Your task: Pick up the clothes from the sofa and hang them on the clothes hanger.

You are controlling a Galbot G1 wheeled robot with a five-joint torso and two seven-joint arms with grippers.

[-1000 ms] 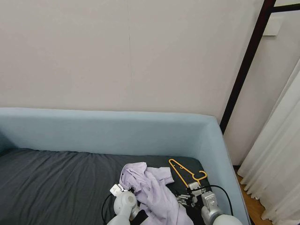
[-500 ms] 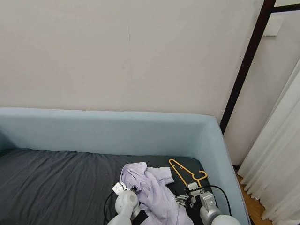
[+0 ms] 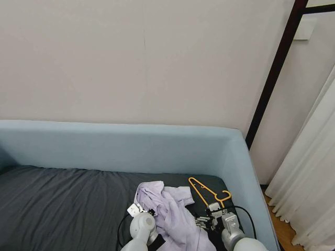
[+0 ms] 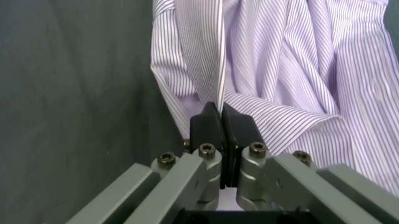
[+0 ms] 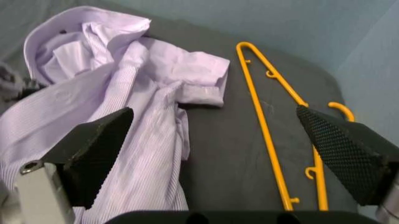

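Head view: the left end effector [image 3: 147, 211] sits at the edge of the lilac striped shirt [image 3: 172, 209], which lies crumpled on the sofa's [image 3: 157, 149] dark cushion. The orange hanger [image 3: 207, 191] lies just beyond the right end effector [image 3: 205, 220].

Left wrist view: its pads pinch a thin fold of shirt, likely a hold for lifting.

Right wrist view: the right fingers [image 5: 93, 149] are spread wide and empty, with the hanger ahead of them. No label or writing is readable.
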